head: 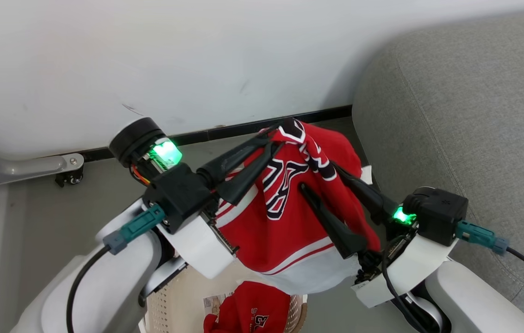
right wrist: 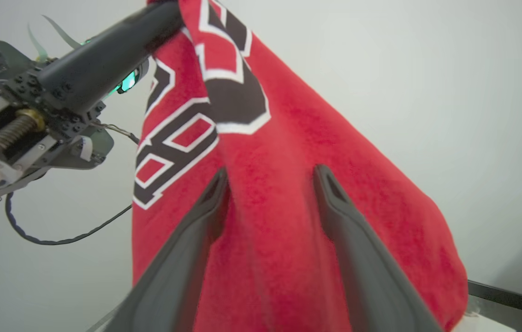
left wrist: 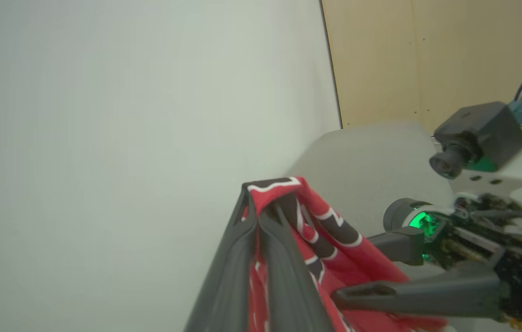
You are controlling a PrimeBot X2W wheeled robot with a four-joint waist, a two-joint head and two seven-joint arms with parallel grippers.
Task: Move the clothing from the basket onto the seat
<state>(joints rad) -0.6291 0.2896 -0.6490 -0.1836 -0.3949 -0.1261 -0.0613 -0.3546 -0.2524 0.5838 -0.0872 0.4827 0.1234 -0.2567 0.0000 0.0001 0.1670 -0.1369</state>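
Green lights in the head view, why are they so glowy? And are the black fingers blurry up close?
Head view: the green lights bloom almost white at the centre, overexposed. Left wrist view: the near fingers look soft and out of focus. Right wrist view: the fingers blur toward the bottom edge, while the jersey lettering is sharper.

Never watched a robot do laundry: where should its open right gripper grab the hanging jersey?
Likely the upper fold of the jersey, from the robot's right: the left gripper pinches its top corner, so cloth drapes in a ridge that the open right gripper straddles.
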